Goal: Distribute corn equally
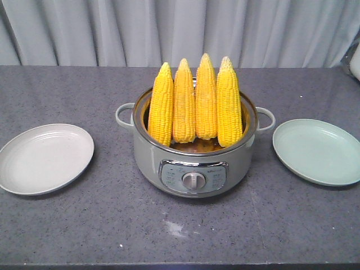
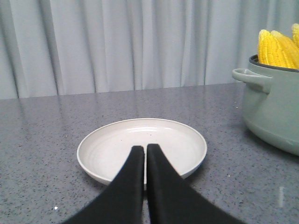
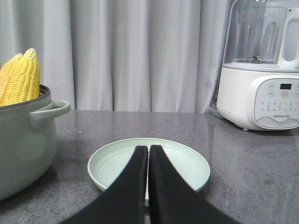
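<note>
Four, counting the corn [image 1: 206, 98] in the pot [image 1: 147, 160]: standing tip-up, side by side, leaning back on the rim, touching or nearly touching. Finding none on a plate yet, and seeing the left plate [image 1: 45, 160] and the right plate [image 1: 318, 151] lying on either side of the pot, apart from it. Pointing at those plates from the near side, one each: the left gripper [image 2: 145, 148] and the right gripper [image 3: 148, 148], both pressed closed, fingers meeting, holding nothing.

Judging the split as two per plate, with all of it left to do.

Risking several things from here:

- Reaching in with fingers closed, and so knocking a cob rather than taking it; needing to spread them first.
- Pulling one cob from so tight a row, likely dragging or tipping its neighbour, perhaps out over the rim.
- Pinching a round, tapered cob near its pale tip with narrow fingers, probably letting it slip or swing.
- Pinching lower down instead, and crowding against the rim.
- Sending both arms to the pot together, inviting a clash above it.
- Setting a cob on a shallow plate, risking a roll off the edge, more so with a second cob nudging the first.
- Swinging wide on the right, nearing the white appliance [image 3: 259, 93] beyond that plate.
- Losing count, and ending with three and one.
</note>
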Robot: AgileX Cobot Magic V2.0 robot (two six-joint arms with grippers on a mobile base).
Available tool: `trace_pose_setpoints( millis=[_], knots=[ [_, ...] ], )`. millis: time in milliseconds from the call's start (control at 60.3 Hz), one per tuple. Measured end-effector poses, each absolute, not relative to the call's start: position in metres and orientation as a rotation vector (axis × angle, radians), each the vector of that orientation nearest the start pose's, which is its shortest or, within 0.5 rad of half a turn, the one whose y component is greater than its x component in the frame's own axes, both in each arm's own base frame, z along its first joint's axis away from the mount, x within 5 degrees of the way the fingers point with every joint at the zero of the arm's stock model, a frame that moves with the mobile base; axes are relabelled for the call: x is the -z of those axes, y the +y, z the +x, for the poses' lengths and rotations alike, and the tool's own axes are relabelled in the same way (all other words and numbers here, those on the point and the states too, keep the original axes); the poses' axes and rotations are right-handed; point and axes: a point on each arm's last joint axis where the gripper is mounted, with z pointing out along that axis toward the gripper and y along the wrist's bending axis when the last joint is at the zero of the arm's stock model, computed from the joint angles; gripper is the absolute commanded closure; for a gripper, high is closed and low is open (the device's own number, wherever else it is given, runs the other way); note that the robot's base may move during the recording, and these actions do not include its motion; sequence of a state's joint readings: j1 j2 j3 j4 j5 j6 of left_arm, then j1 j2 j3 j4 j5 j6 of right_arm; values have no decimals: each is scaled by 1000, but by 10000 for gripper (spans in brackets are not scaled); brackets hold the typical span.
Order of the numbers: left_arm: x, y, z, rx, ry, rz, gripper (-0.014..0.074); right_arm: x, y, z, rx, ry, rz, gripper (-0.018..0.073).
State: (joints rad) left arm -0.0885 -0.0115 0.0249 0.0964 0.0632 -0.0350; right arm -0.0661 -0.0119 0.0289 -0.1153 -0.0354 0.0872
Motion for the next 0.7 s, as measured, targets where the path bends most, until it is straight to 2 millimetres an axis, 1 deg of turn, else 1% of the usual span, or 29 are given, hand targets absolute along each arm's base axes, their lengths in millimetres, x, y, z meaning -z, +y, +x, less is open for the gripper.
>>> trace_pose_setpoints(
  millis=[696],
  knots=[
    [-200, -4, 56, 17, 1556, 112, 603, -207, -3, 56, 74, 1466, 25, 569]
  ],
)
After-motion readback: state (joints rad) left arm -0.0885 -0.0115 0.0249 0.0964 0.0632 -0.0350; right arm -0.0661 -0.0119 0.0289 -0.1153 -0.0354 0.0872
